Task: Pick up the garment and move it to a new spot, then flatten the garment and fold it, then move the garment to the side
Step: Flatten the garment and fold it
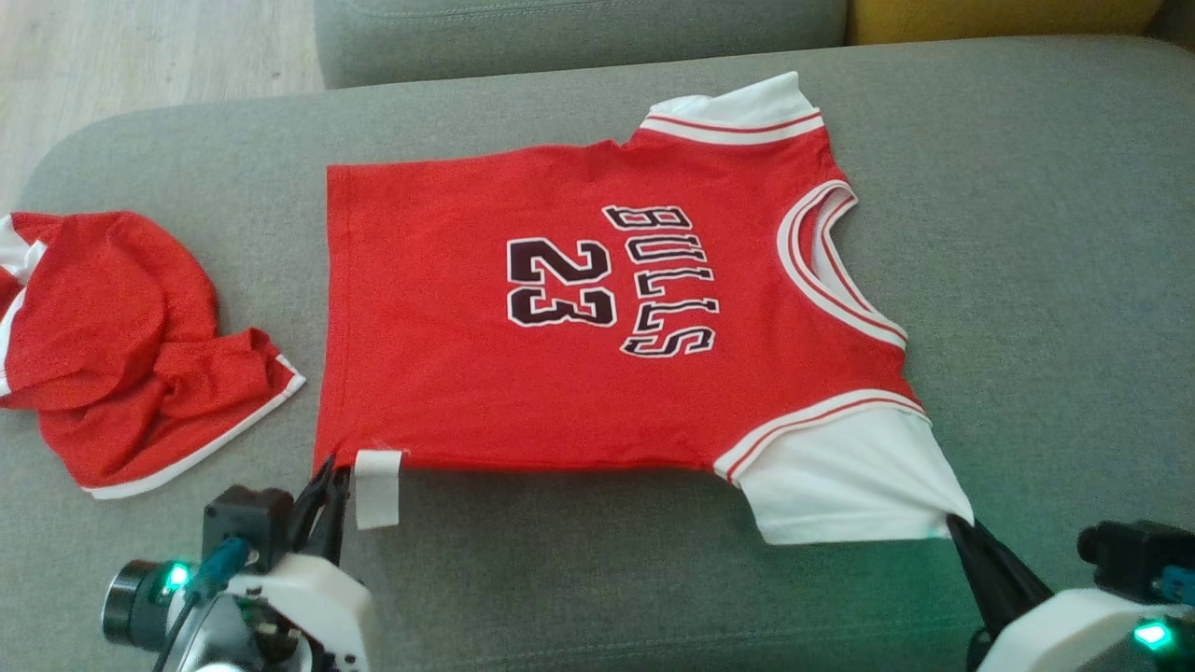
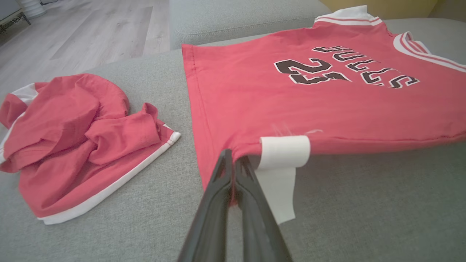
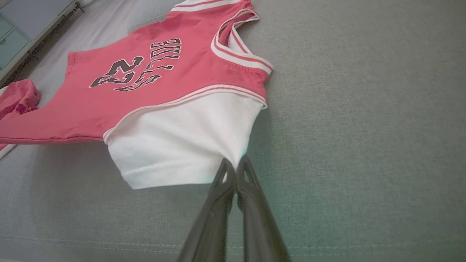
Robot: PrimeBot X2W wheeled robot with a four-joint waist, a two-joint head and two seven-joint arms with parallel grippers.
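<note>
garment [image 1: 597, 308]: red jersey with black "BULLS 23" print facing up, spread across the grey sofa cushion [image 1: 1027, 280]; hem toward the robot's left, neckline toward its right.
left gripper [image 1: 325, 490]: fingers pressed together, pinching the garment's near hem corner; red cloth shows between them in the left wrist view.
care label [image 1: 378, 487]: white strip hanging off the near edge, just beside the left gripper on its right.
right gripper [image 1: 960, 525]: closed on the near corner of the white sleeve [image 1: 840, 476]; the cloth is drawn to a point at the fingertips.
near edge: runs taut from one gripper to the other, with a shadow on the cushion beneath it; it looks slightly raised, while the rest lies flat.
far sleeve [image 1: 738, 112]: white, at the garment's far side, well apart from both grippers.
crumpled red cloth [image 1: 121, 345]: white-trimmed, on the cushion at the robot's left, just beside the hem without touching it; near the left gripper, not held.
</note>
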